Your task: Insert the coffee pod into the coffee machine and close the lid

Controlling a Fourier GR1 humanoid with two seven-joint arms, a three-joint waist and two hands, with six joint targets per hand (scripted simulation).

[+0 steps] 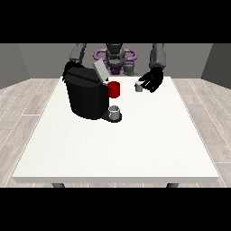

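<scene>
A black coffee machine stands on the white table at the left, its grey lid tilted up and open. A grey cup sits on the machine's drip base. A small grey coffee pod is at the fingertips of the hand at the view's right, held just above the table to the right of the machine. The hand at the view's left is mostly hidden behind the machine's top left corner.
The machine's red pod holder is under the open lid, above the grey cup. The robot's torso is at the table's far edge.
</scene>
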